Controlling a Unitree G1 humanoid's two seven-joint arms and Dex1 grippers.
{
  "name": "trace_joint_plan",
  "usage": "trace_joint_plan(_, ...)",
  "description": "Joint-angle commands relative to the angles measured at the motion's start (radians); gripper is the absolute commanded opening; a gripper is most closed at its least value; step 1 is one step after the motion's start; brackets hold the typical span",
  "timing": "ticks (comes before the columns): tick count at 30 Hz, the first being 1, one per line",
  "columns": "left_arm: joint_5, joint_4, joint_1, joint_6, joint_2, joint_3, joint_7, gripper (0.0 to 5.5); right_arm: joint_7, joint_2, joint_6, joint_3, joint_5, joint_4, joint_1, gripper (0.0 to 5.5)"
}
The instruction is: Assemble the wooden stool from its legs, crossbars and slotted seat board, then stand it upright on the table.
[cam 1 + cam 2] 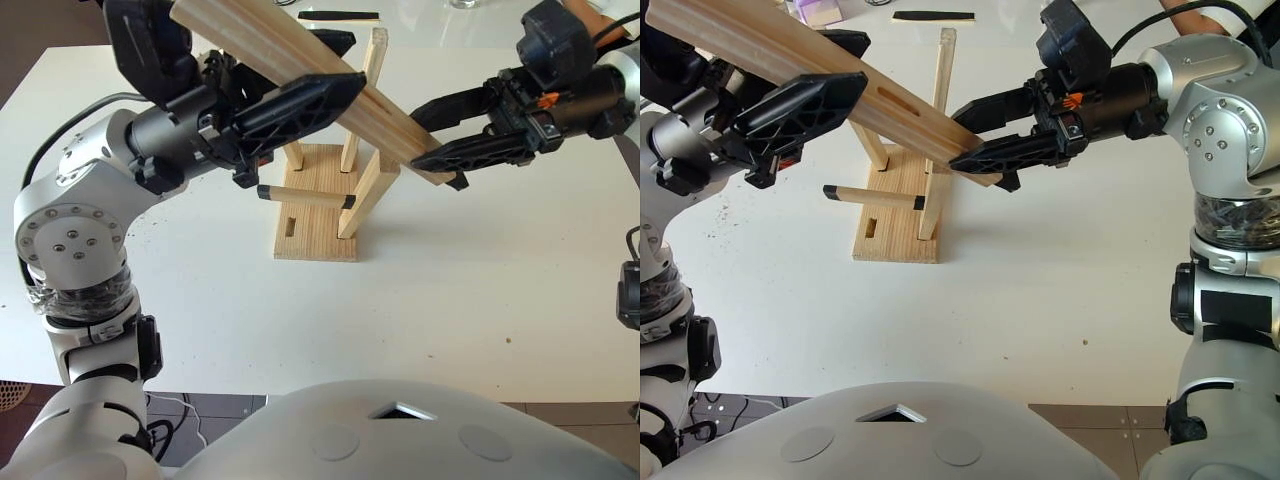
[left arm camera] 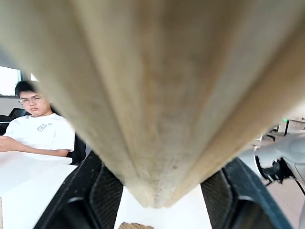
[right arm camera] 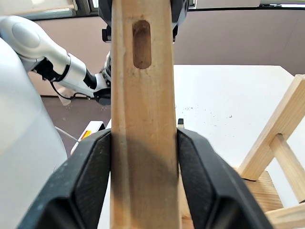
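In the head views, my left fingers (image 1: 352, 58) and my right fingers (image 1: 418, 138) both pinch one plank (image 1: 385, 115), which hangs slanted in the air above the half-built stool. The left holds the high part and the right holds the low end. The seat (image 1: 320, 235) lies flat on the tabletop (image 1: 420, 300), with legs (image 1: 365, 200) standing up from it and a crossbar (image 1: 305, 195) between two of them. I think the main danger is that the plank crosses just in front of the tall leg (image 1: 372, 70). If I lower or turn it carelessly, it can push this leg and pull it out of the seat, or tilt the whole frame. Also, two arms share one piece, so if they do not move together the plank can twist and slide in the fingers. A black strip (image 1: 338, 15) lies far back on the tabletop, well apart from the work. In the left wrist view, the plank runs close under the camera with one finger (image 2: 95, 191) on each side, so from here I cannot see the stool and cannot judge the aim. In the right wrist view, my fingers press both edges of the plank below its slot (image 3: 141, 44). The legs stand near beside it, so there is little room to swing.
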Motion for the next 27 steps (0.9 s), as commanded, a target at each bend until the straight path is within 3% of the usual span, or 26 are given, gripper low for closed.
trace_joint_plan(1,-0.049,-0.025,-0.018,0.007,-0.015,-0.010,0.021,2.11,-0.034,0.018,0.013,-0.012,0.026,-0.047,0.039,2.06)
trace_joint_plan(8,-0.014,0.015,-0.038,-0.006,0.033,0.047,0.017,2.09,-0.133,0.056,-0.058,-0.098,0.001,0.022,-0.003,2.06)
trace_joint_plan(9,-0.001,0.040,-0.051,-0.017,0.053,0.079,0.015,2.08,-0.154,0.062,-0.082,-0.121,-0.008,0.045,-0.017,2.43)
trace_joint_plan(12,0.051,0.111,-0.078,-0.044,0.130,0.171,-0.012,2.05,-0.195,0.062,-0.128,-0.180,-0.017,0.092,-0.034,2.85)
trace_joint_plan(15,0.220,0.202,-0.033,-0.089,0.264,0.201,-0.153,2.05,-0.282,0.040,-0.169,-0.227,-0.078,0.133,0.000,3.19)
trace_joint_plan(20,0.485,0.510,0.057,-0.214,0.450,0.189,-0.447,2.05,-0.376,0.037,-0.200,-0.302,-0.111,0.146,0.073,3.19)
trace_joint_plan(24,0.588,0.599,0.136,-0.283,0.444,0.165,-0.554,2.05,-0.428,0.067,-0.177,-0.340,-0.069,0.117,0.128,3.19)
trace_joint_plan(27,0.598,0.569,0.186,-0.295,0.370,0.162,-0.539,2.05,-0.451,0.085,-0.178,-0.339,-0.065,0.121,0.152,3.19)
